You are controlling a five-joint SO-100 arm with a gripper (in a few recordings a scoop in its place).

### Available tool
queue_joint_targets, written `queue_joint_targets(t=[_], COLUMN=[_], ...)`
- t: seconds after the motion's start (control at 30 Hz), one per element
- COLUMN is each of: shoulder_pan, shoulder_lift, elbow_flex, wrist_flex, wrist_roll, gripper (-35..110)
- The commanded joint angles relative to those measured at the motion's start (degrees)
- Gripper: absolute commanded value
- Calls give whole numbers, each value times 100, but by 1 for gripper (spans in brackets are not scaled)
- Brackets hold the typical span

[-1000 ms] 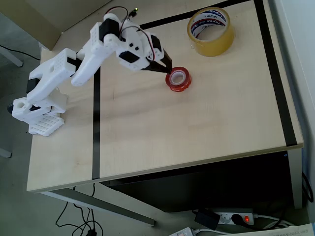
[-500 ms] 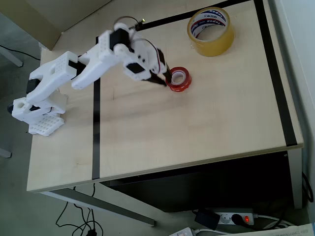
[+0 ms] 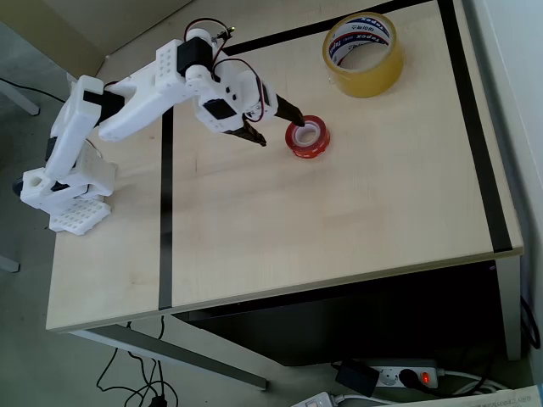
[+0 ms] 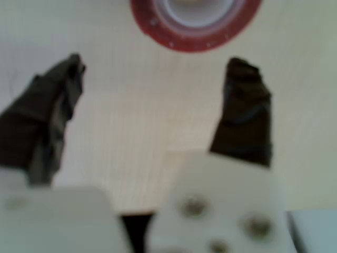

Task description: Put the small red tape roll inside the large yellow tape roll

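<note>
While the pincer (image 3: 273, 125) gapes empty, the small red tape roll (image 3: 306, 136) lies flat, white-cored, just beside it; bare surface (image 3: 339, 220) separates large yellow tape roll (image 3: 363, 53) near the far edge.

Spread fingers (image 3: 293, 111) flank bare table just beside the small red tape roll (image 3: 308, 136).
</note>
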Motion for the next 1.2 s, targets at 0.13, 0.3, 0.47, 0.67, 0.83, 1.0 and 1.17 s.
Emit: queue_joint_targets(t=[0.13, 0.3, 0.47, 0.67, 0.83, 1.0, 1.17], shoulder_pan=[9, -53, -88, -141, -167, -141, -158], shoulder_lift=[-158, -545, -747, -809, -756, -404, -255], elbow_flex=[-343, -536, -633, -642, -677, -1063, -2681], wrist_flex=[88, 88, 88, 88, 88, 88, 88], wrist_roll=[-211, -281, -316, -334, -334, -308, -334], gripper=[31, 34, 33, 5, 0, 0, 0])
